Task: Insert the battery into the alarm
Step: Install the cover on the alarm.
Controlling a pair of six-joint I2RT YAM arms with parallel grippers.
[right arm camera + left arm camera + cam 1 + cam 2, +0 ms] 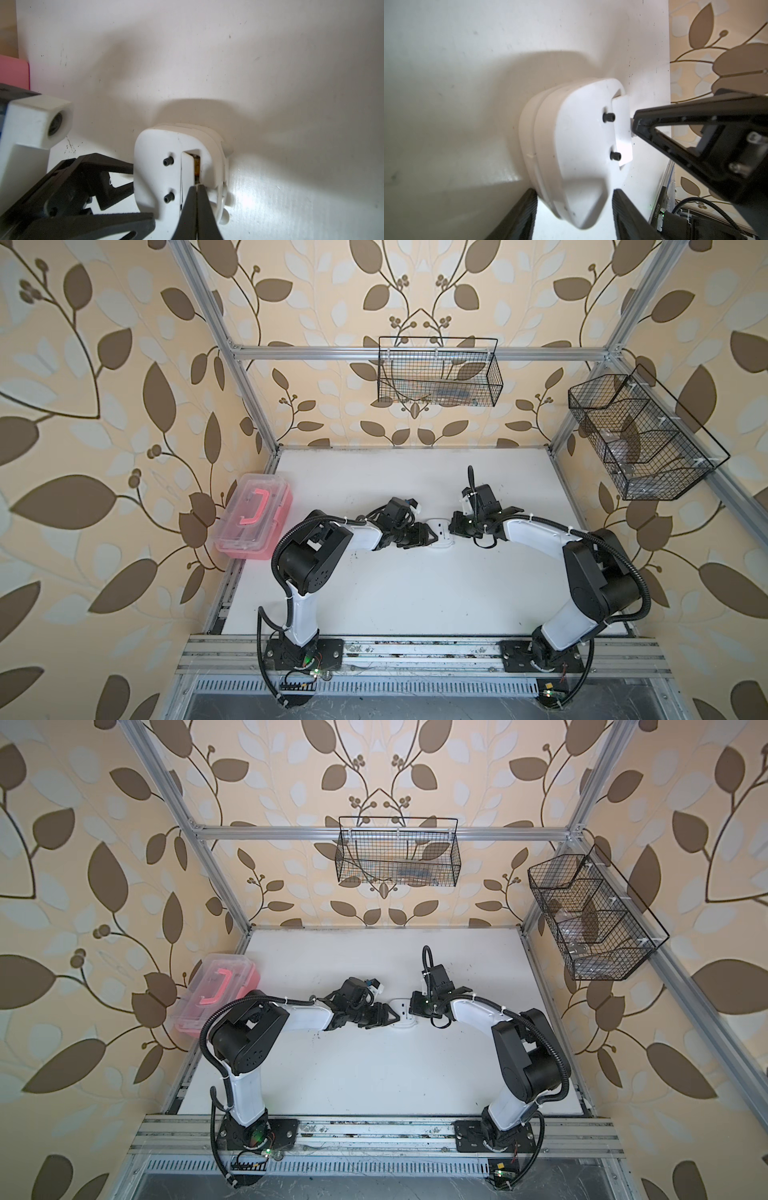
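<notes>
Right wrist view: the alarm [158, 149] lies flat on the counter [207, 62], and the battery [197, 166] glints inside its slot. Left end effector [143, 195] straddles it, I think as a brace; whether it pinches, I cannot tell. Right end effector [196, 187], closed and empty, presses the lid [186, 166].

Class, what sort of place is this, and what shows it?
Probably a robot test cell: an aluminium frame encloses a white table, and the left arm and right arm are mounted on a rail.
</notes>
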